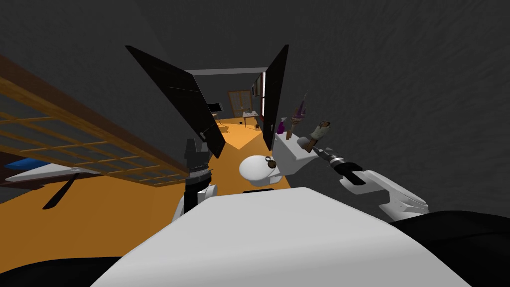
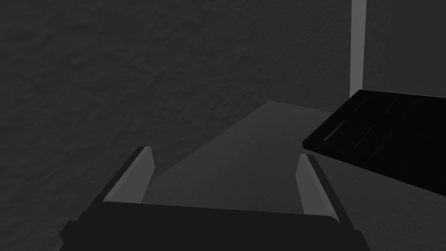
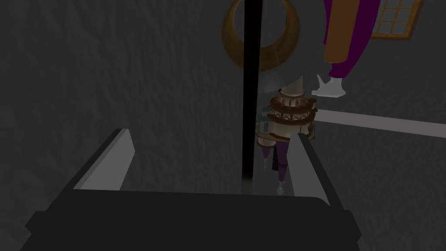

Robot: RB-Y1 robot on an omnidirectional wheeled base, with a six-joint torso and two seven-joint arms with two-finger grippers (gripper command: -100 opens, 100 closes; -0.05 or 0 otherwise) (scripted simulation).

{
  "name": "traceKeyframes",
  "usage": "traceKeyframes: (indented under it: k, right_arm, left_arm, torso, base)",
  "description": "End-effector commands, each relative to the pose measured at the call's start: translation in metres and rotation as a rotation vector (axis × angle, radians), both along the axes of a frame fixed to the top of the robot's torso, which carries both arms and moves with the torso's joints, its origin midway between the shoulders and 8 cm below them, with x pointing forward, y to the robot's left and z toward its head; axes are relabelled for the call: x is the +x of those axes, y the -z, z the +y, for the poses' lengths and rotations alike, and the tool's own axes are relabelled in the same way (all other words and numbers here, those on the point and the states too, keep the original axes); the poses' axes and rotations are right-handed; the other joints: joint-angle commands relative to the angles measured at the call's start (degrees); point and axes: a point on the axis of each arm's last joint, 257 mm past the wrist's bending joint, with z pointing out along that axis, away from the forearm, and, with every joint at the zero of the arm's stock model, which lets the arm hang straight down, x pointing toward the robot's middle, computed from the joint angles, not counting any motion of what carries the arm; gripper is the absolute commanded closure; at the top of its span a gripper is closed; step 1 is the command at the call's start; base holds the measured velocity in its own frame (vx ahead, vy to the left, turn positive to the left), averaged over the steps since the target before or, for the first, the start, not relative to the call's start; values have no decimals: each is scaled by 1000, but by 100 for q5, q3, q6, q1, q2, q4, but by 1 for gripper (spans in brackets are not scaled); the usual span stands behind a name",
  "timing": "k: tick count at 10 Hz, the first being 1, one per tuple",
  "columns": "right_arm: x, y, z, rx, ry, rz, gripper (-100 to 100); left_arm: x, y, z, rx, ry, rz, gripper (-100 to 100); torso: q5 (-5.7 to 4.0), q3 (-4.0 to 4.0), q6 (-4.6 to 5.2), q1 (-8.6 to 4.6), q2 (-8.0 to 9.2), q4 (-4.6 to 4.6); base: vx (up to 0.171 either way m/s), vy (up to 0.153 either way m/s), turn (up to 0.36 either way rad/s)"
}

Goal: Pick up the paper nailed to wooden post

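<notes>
The paper on its short brown wooden post (image 1: 320, 131) stands on the white toilet tank (image 1: 291, 155). My right gripper (image 1: 310, 146) reaches in from the right and is at the post's foot. In the right wrist view the right gripper (image 3: 213, 133) is open. A thin black strip (image 3: 251, 87) rises between its fingers, touching neither; I cannot tell what it is. My left gripper (image 1: 195, 145) points up beside the black door, open and empty (image 2: 225, 151).
A purple spray bottle (image 1: 281, 127) and a tall ornate tower with purple spires share the tank, close beside the post. The toilet lid (image 1: 256, 169) lies in front. Two black door leaves (image 1: 187, 107) flank a doorway onto orange floor. A wooden lattice (image 1: 74, 139) runs along the left.
</notes>
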Motion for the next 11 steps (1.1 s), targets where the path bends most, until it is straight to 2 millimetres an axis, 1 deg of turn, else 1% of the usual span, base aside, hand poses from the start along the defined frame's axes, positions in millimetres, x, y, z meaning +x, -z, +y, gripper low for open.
traceKeyframes:
  k: [1, 2, 3, 4, 6, 7, 8, 9, 10, 11]
  right_arm:
    - [2, 4, -7, 2, 11, 2, -100]
    - [16, 17, 8, 3, -27, 17, -100]
    - [22, 16, 3, 6, -19, 9, -100]
    - [28, 12, -1, 7, -12, -3, -100]
    - [37, 10, -12, 12, 10, -15, -100]
    - [33, 18, -20, 14, 28, 0, -100]
    - [47, 28, -7, 8, -10, 16, -100]
    - [51, 30, -10, 11, -4, 17, -100]
    - [57, 28, -16, 15, 10, 10, -100]
    - [64, 26, -23, 18, 23, 1, -100]
  left_arm:
    - [0, 0, 0, 0, 0, 0, 0]
    - [0, 0, 0, 0, 0, 0, 0]
    - [0, 0, 0, 0, 0, 0, 0]
    - [0, 0, 0, 0, 0, 0, 0]
    - [0, 0, 0, 0, 0, 0, 0]
    - [0, 0, 0, 0, 0, 0, 0]
    - [0, 0, 0, 0, 0, 0, 0]
    - [0, 0, 0, 0, 0, 0, 0]
    - [0, 0, 0, 0, 0, 0, 0]
    - [0, 0, 0, 0, 0, 0, 0]
  torso:
    - [0, 0, 0, 0, 0, 0]
    - [-1, -4, 0, -1, -6, -2]
    - [-1, 12, -4, -3, 26, 3]
    - [-1, 26, 2, 0, 47, 10]
    - [-1, 6, 1, -5, 9, 3]
    - [-1, -3, 1, -5, -6, -1]
    - [-1, -6, 1, -4, -10, -3]
    - [-3, 12, -2, -6, 26, 3]
    - [-1, 25, 1, -6, 43, 9]
    - [-1, 18, 3, -3, 30, 7]
  base:
    - [11, 4, 2]
    - [-119, -3, 122]
    - [-170, 7, 60]
    - [-86, 3, -27]
    - [4, -4, -2]
    - [19, 0, 4]
    - [-120, -11, 103]
    - [-159, -6, 70]
    - [-82, 5, -11]
    - [-20, 9, -17]
